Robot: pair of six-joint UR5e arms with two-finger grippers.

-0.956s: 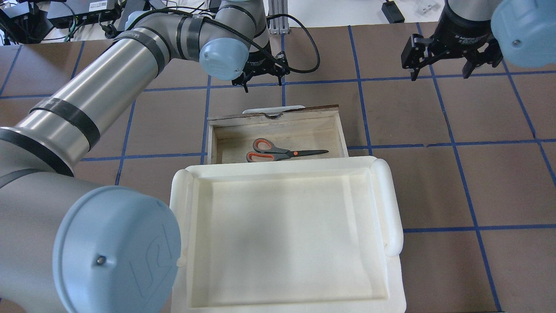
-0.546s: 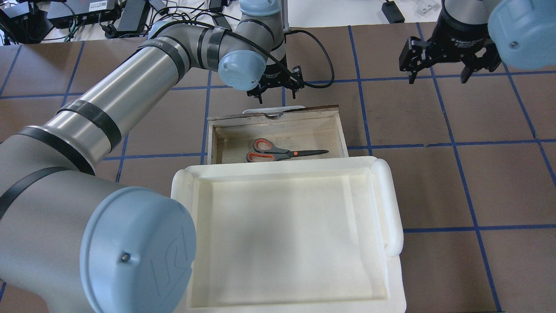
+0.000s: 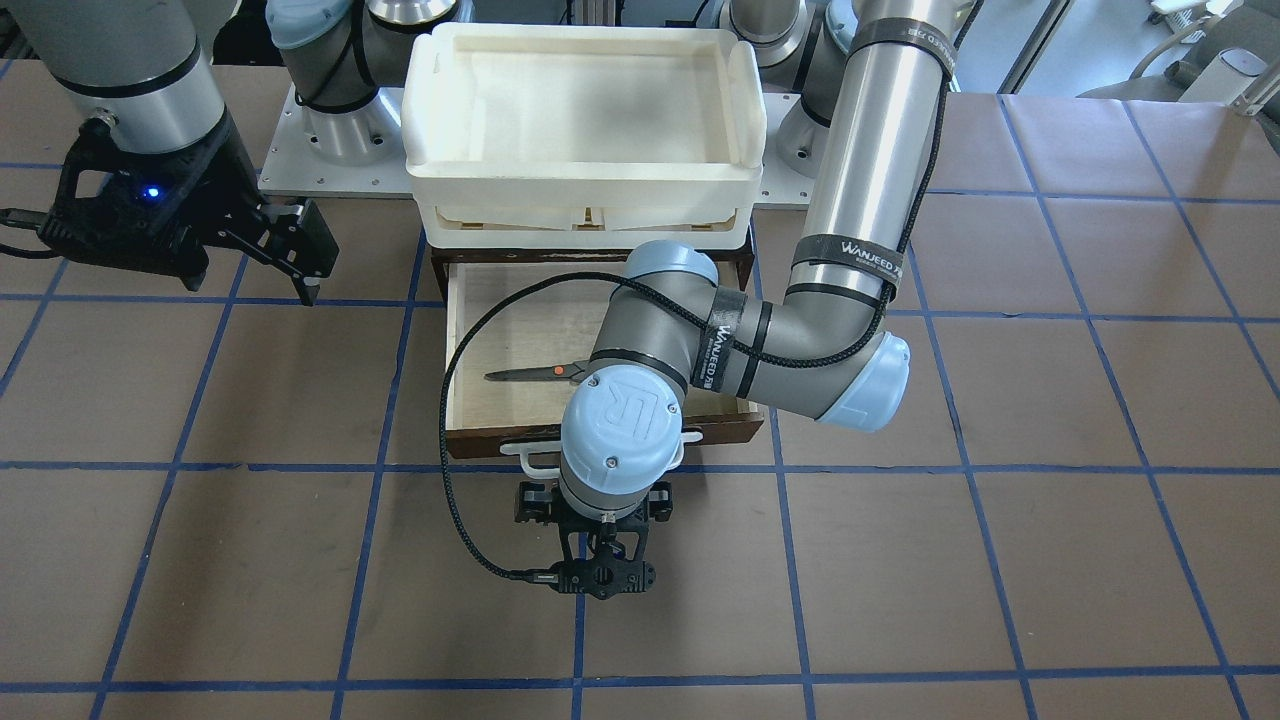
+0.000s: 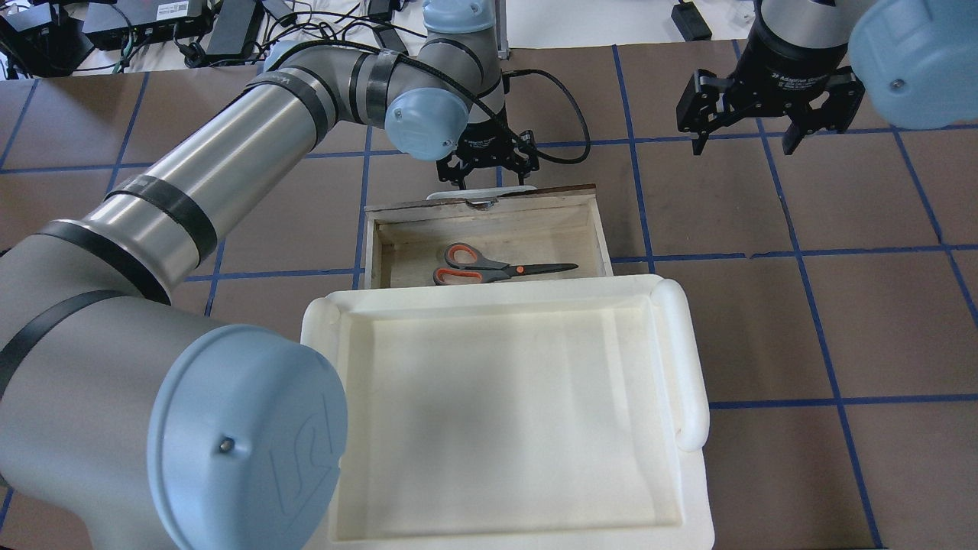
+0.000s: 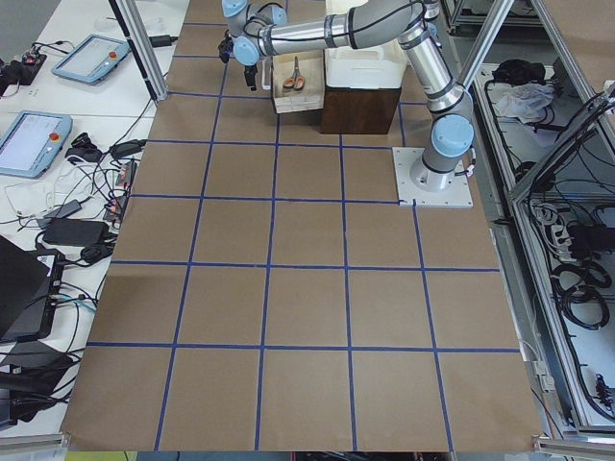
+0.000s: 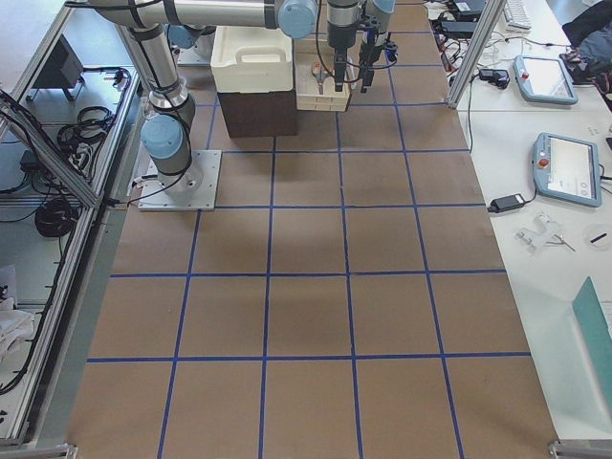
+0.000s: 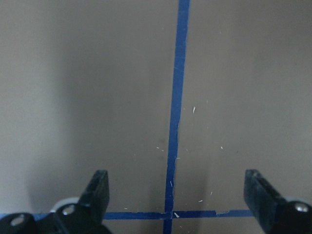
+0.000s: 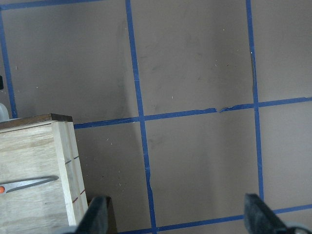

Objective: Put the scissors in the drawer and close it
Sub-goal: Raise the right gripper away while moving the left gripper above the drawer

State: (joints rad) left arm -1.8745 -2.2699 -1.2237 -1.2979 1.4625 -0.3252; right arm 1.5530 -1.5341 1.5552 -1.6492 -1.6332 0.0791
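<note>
The scissors [image 4: 497,269] lie flat inside the open drawer [image 4: 599,229], handles to the left in the overhead view and blades to the right. In the front view only their blade [image 3: 525,375] shows past my left arm. My left gripper [image 4: 489,173] is open and empty. It points down just beyond the drawer's dark front, over the white bar handle [image 4: 481,190]. In its wrist view the open gripper [image 7: 178,192] looks at bare table and blue tape. My right gripper [image 4: 743,141] is open and empty, over the table to the drawer's far right.
A large white tray [image 4: 688,359] sits on top of the cabinet, over the drawer's back part. Blue tape lines grid the brown table. A black cable [image 3: 450,430] loops from my left wrist beside the drawer's front.
My left gripper has moved right and nearer, from just beyond the white handle to just over it. My right gripper has drifted slightly left. Scissors and drawer have not moved.
</note>
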